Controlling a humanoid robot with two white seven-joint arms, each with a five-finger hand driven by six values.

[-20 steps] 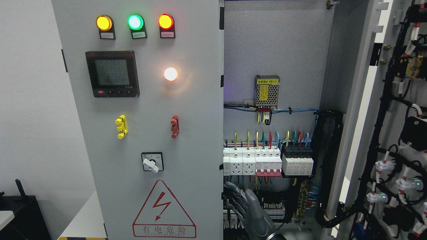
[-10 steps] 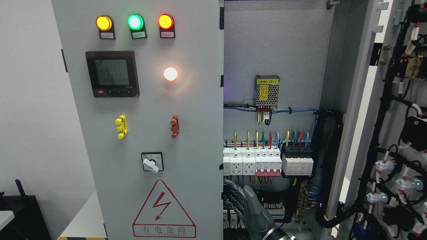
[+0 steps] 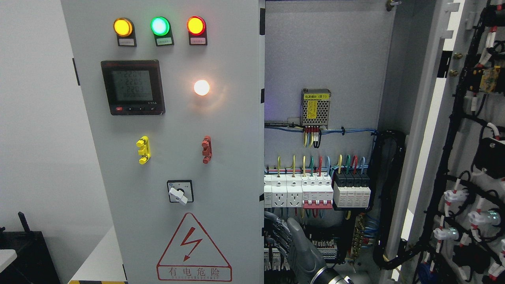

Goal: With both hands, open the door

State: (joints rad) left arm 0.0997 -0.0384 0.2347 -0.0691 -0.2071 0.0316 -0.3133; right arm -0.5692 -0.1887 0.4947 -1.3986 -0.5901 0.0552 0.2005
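The grey left door [image 3: 177,130] of the electrical cabinet carries four lamps, a meter and a warning triangle, and stands nearly closed. The right door [image 3: 469,157] is swung wide open at the picture's right, showing its wiring. My right hand [image 3: 278,232], dark grey, comes up from the bottom edge right of the middle. It sits against the left door's free edge, low down in front of the terminal rows. That edge hides where the hand meets the door. No left arm shows.
Inside the cabinet are breakers and sockets [image 3: 315,193], a small power supply [image 3: 315,107] and a black cable bundle [image 3: 388,197]. A black box [image 3: 23,252] stands at the lower left beside a white wall.
My right hand has risen a little along the left door's edge, and more of its wrist shows at the bottom. Neither door has moved.
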